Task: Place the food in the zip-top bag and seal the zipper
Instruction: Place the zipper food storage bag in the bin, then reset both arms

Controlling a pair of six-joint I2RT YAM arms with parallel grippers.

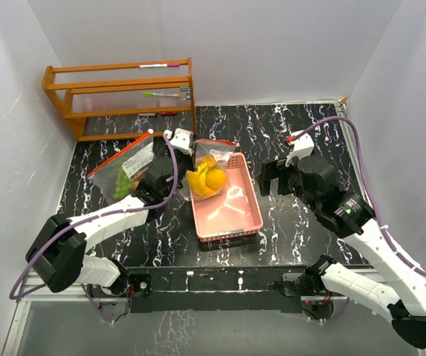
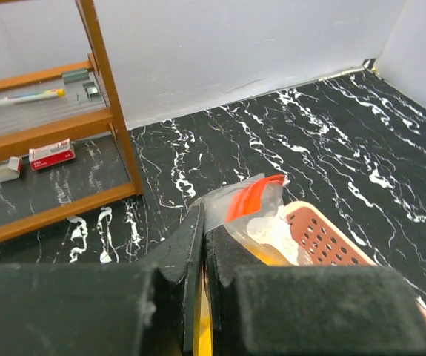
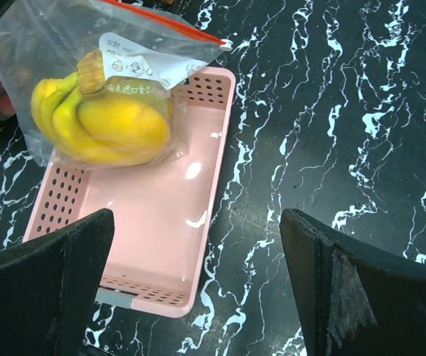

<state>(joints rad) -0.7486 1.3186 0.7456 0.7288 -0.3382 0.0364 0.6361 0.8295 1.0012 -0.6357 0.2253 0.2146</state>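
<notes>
Bananas (image 3: pixel 61 119) and a yellow-orange mango (image 3: pixel 124 122) sit inside a clear zip-top bag (image 3: pixel 42 37), which stands at the far end of the pink basket (image 3: pixel 161 245) with its red zipper strip on top. I can't tell whether that strip is pressed closed. The left gripper (image 2: pixel 204 222) reaches in from the basket's left side, and its fingers are clenched tight on the bag's upper edge, right beside the red strip. The right gripper (image 3: pixel 196 222) hangs above the black marbled table (image 1: pixel 309 133) just right of the basket, with its fingers spread wide and nothing between them. A second bag (image 1: pixel 127 167) leans against the left arm, well left of the basket, with green pieces (image 1: pixel 126 183) showing through the plastic. A wooden rack (image 1: pixel 120 96) stands in the back left corner.
</notes>
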